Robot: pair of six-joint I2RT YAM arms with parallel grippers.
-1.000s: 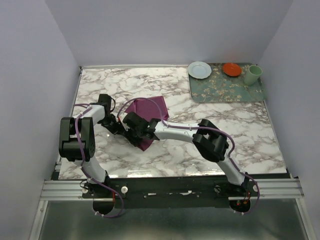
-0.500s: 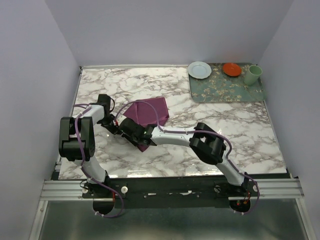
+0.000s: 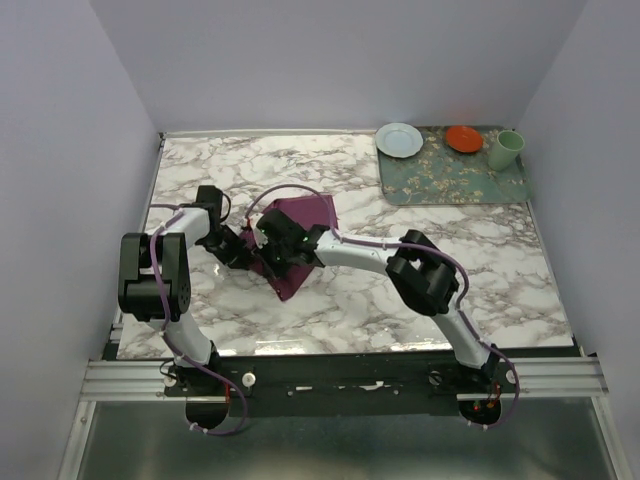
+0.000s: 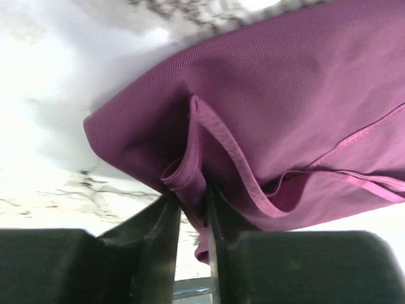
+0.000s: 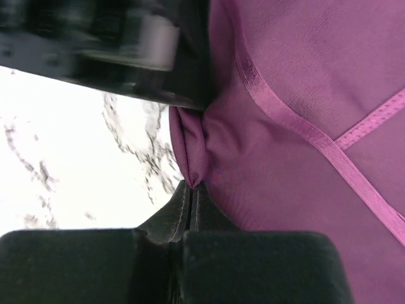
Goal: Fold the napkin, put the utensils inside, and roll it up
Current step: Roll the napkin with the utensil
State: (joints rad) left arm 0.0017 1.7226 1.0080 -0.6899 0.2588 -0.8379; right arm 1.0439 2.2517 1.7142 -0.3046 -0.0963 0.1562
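Folding under way: left jaws parted around the napkin (image 4: 285,95) hem, right jaws pinched shut on a pleat. Filling and rolling look yet to come.

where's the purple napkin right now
In the top view the napkin sits left of centre on the marble table, pinched on its left side by the right gripper, with the left gripper open at it.

plain plum-purple cloth napkin (image 3: 308,210), pinker hem band; white marble tabletop (image 3: 480,270), grey-brown veining; teal rectangular mat (image 3: 450,182), pale floral print; orange round dish (image 3: 464,138); pale green cup (image 3: 505,150).
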